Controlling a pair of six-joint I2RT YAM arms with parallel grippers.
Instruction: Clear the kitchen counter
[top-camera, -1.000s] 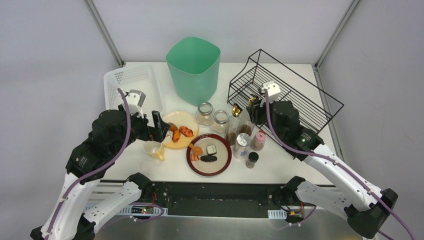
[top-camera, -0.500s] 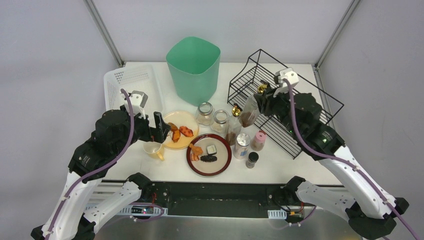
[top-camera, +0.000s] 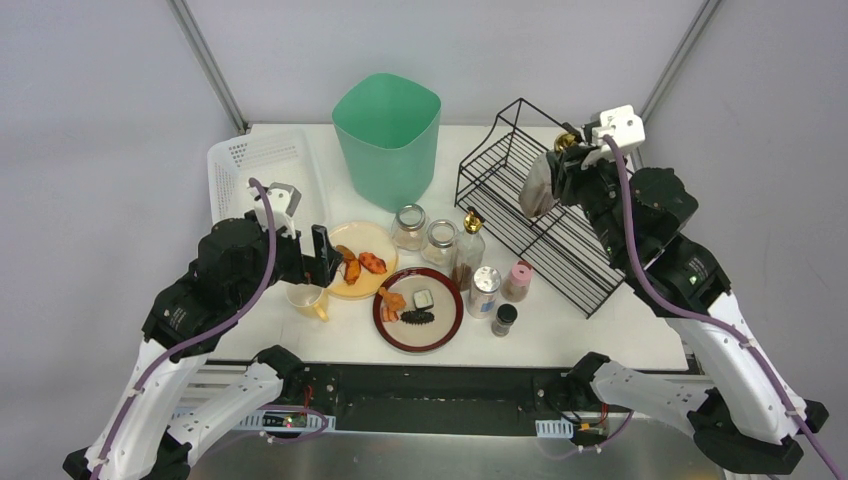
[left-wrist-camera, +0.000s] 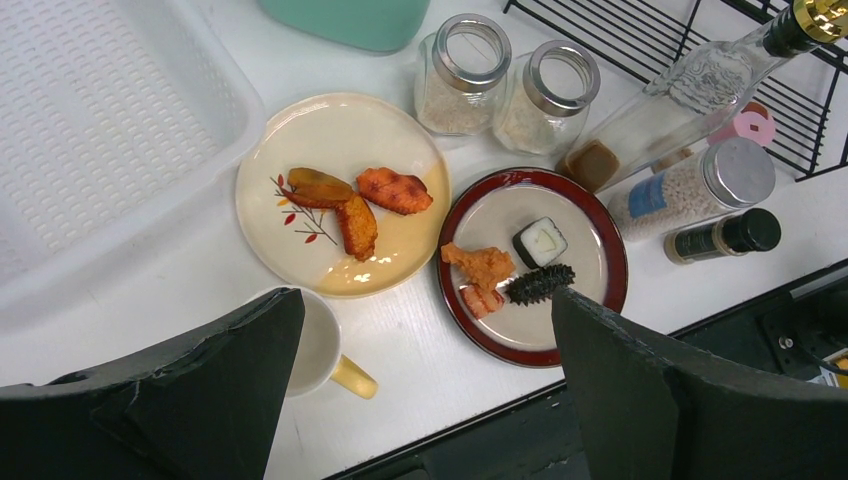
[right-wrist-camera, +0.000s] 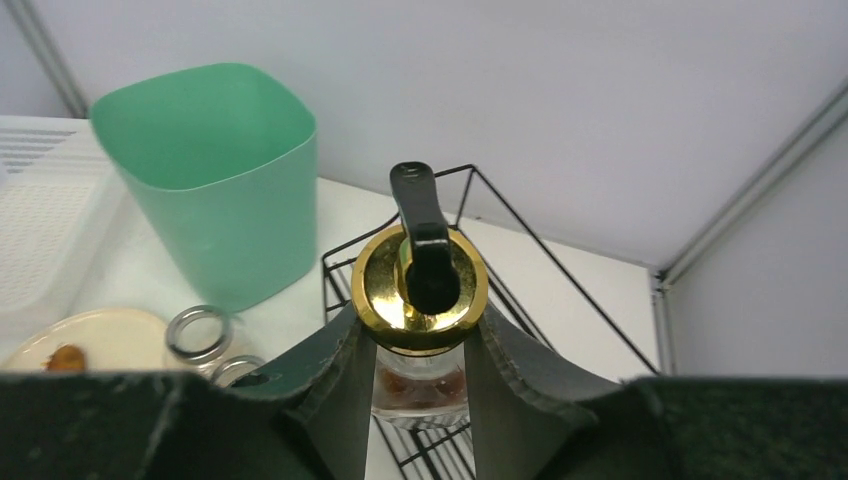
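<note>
Right end effector (right-wrist-camera: 420, 325) is part-closed, clamped under the gold collar of the clear glass bottle with the black pourer (right-wrist-camera: 420, 385). It holds it high over the black wire rack (top-camera: 590, 235), off the wide white counter (top-camera: 600, 330); I reckon the rack is where it belongs. Left end effector (left-wrist-camera: 425, 305) gapes wide and empty above the cream plate of fried pieces (left-wrist-camera: 340, 200) and the yellow mug (left-wrist-camera: 325, 350), probably poised for the next pick.

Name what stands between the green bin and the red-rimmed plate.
Two glass jars side by side, left jar and right jar, in the top view.
</note>
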